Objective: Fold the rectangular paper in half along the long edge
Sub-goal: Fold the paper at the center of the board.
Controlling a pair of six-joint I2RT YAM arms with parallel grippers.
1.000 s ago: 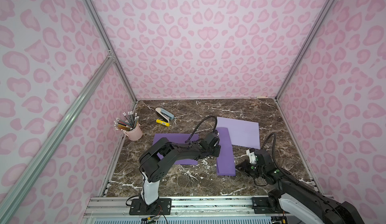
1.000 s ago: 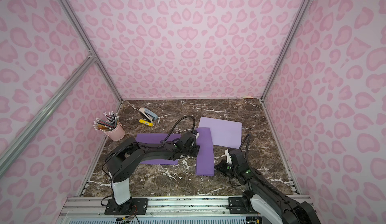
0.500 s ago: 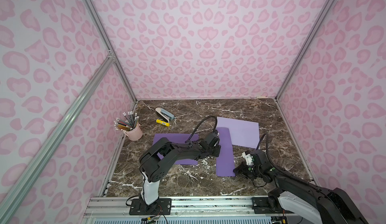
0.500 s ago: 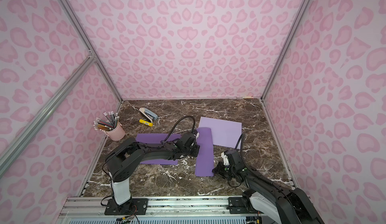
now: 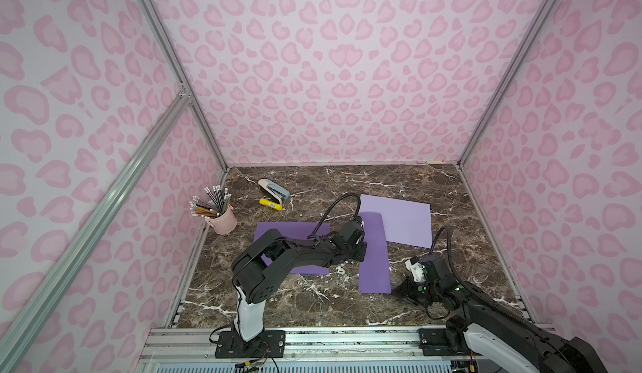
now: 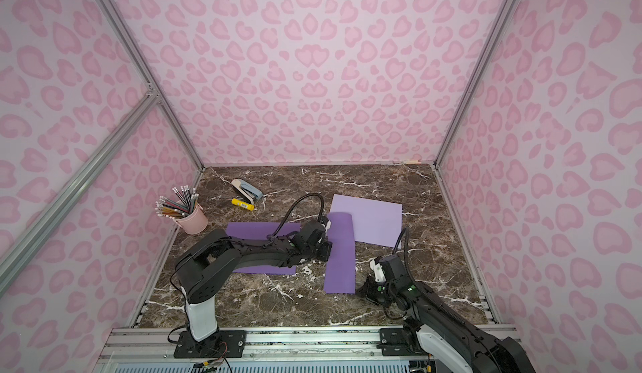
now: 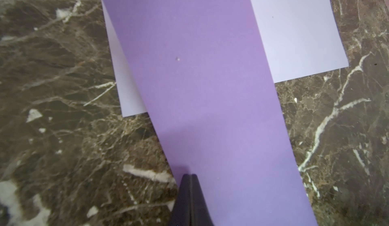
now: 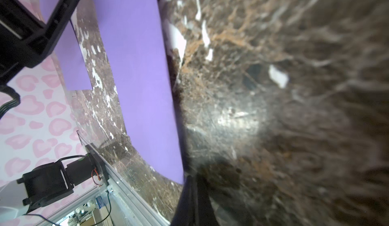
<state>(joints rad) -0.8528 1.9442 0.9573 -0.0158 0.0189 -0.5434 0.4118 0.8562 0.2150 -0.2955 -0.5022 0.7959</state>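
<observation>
Both closed up, gripping nothing: left gripper (image 7: 190,176) at the edge of the folded purple paper (image 5: 374,253), right gripper (image 8: 192,179) by its near corner. Print on the yellow tube (image 5: 270,204) is too small to read.

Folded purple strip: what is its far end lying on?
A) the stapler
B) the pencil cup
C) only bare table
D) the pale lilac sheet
D: in a top view the far end of the folded purple strip covers a corner of the pale lilac sheet, and the left wrist view shows pale sheet on both sides of it.
</observation>
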